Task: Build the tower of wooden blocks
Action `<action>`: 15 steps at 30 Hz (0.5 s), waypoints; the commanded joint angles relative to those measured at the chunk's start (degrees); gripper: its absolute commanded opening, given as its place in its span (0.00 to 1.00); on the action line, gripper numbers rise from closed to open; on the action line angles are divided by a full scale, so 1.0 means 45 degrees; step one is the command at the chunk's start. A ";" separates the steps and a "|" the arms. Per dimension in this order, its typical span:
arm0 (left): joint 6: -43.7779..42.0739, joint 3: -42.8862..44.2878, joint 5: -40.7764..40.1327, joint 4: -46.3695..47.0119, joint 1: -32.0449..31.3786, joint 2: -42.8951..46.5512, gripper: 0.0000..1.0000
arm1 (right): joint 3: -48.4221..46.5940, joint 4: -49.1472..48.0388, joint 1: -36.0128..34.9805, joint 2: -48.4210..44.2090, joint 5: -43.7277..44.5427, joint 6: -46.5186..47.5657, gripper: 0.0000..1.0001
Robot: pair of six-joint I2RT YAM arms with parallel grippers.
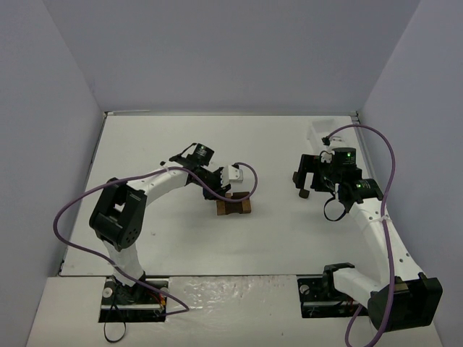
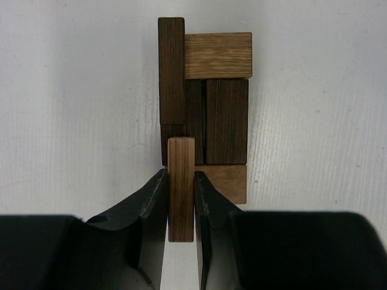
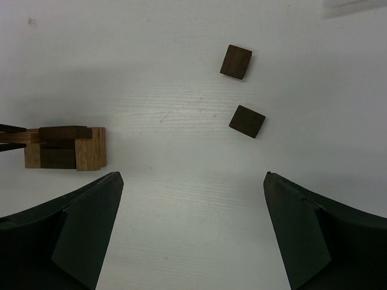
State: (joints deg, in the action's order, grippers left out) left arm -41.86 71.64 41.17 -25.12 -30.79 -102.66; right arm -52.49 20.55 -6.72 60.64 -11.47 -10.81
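As the left hand (image 2: 181, 178) pinches a tan block (image 2: 181, 190), right hand (image 3: 192, 176) spread, a crooked release could topple the tower (image 2: 208, 115).

Part of wood block tower (image 2: 225, 115) behind gripped tan block (image 2: 181, 181)

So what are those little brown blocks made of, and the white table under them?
The light tan block looks like bare, unpainted wood: fine grain lines run along it. The dark brown blocks seem to be wood too, perhaps stained, with faint streaks showing. The table is white and matte with a slightly rough texture, maybe painted board or laminate; I cannot tell which.
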 commanded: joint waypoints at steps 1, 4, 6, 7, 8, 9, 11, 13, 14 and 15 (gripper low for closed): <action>-0.0385 0.0788 0.0676 0.0112 0.0087 0.0198 0.11 | -0.0035 -0.0638 0.0065 -0.0078 -0.0263 0.0153 1.00; -0.0405 0.0865 0.0672 0.0110 0.0085 0.0148 0.11 | -0.0016 -0.0626 0.0063 -0.0058 -0.0302 0.0156 1.00; -0.0420 0.0896 0.0672 0.0095 0.0085 0.0103 0.12 | -0.0015 -0.0656 0.0063 -0.0058 -0.0318 0.0156 1.00; -0.0424 0.0918 0.0676 0.0095 0.0085 0.0098 0.12 | -0.0015 -0.0660 0.0068 -0.0069 -0.0333 0.0156 1.00; -0.0419 0.0950 0.0676 0.0100 0.0085 0.0083 0.12 | -0.0015 -0.0660 0.0063 -0.0077 -0.0336 0.0156 1.00; -0.0408 0.0984 0.0676 0.0111 0.0085 0.0049 0.12 | -0.0015 -0.0660 0.0051 -0.0078 -0.0325 0.0156 1.00; -0.0405 0.1035 0.0715 0.0111 0.0085 0.0001 0.12 | -0.0015 -0.0660 0.0051 -0.0116 -0.0344 0.0175 1.00; -0.0373 0.1068 0.0731 0.0095 0.0085 -0.0032 0.12 | -0.0031 -0.0660 0.0052 -0.0149 -0.0361 0.0191 1.00; -0.0366 0.1086 0.0734 0.0095 0.0085 -0.0076 0.12 | -0.0035 -0.0668 0.0048 -0.0155 -0.0376 0.0202 1.00; -0.0366 0.1106 0.0734 0.0095 0.0085 -0.0125 0.12 | -0.0035 -0.0677 0.0048 -0.0156 -0.0395 0.0212 1.00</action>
State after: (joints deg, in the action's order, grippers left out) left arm -42.04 73.40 41.56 -25.39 -30.72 -103.67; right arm -52.49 20.40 -6.72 60.64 -12.14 -10.65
